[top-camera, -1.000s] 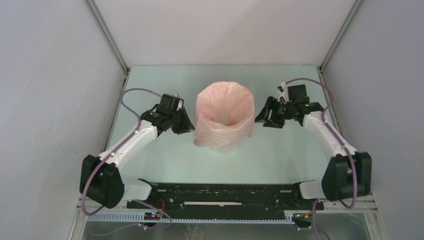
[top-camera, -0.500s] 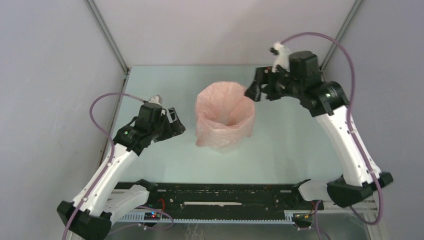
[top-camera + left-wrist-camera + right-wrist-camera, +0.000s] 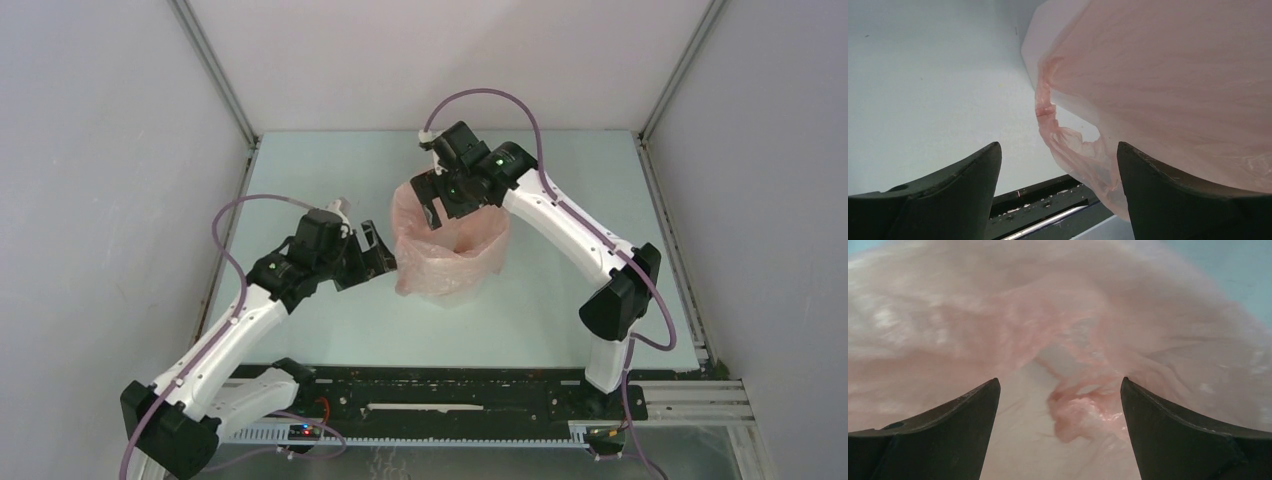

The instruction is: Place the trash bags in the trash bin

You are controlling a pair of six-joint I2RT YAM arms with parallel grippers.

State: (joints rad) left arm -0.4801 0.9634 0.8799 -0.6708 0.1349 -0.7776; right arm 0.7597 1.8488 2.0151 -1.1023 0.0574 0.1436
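The pale-pink trash bag [image 3: 452, 243] lines the trash bin and is folded down over its rim, hiding most of it. A strip of the bin's white wall [image 3: 1032, 52] shows in the left wrist view, beside the bag's hanging hem [image 3: 1068, 145]. My left gripper [image 3: 380, 252] is open, low at the bin's left side, with the loose hem just ahead of its jaws. My right gripper [image 3: 438, 203] hangs over the bin's mouth, open and pointing down inside. The right wrist view shows crumpled bag film [image 3: 1083, 410] at the bottom, between the spread jaws and untouched.
The bin stands mid-table on the pale green tabletop [image 3: 560, 300]. A black rail [image 3: 450, 385] runs along the near edge between the arm bases. Grey enclosure walls close in the left, right and back sides. The right arm's forearm [image 3: 565, 225] stretches across the table right of the bin.
The right arm swung from right of the bin, up and over to its mouth. The left arm rose a little and stayed at the bin's left side. Both grippers' jaws opened wider.
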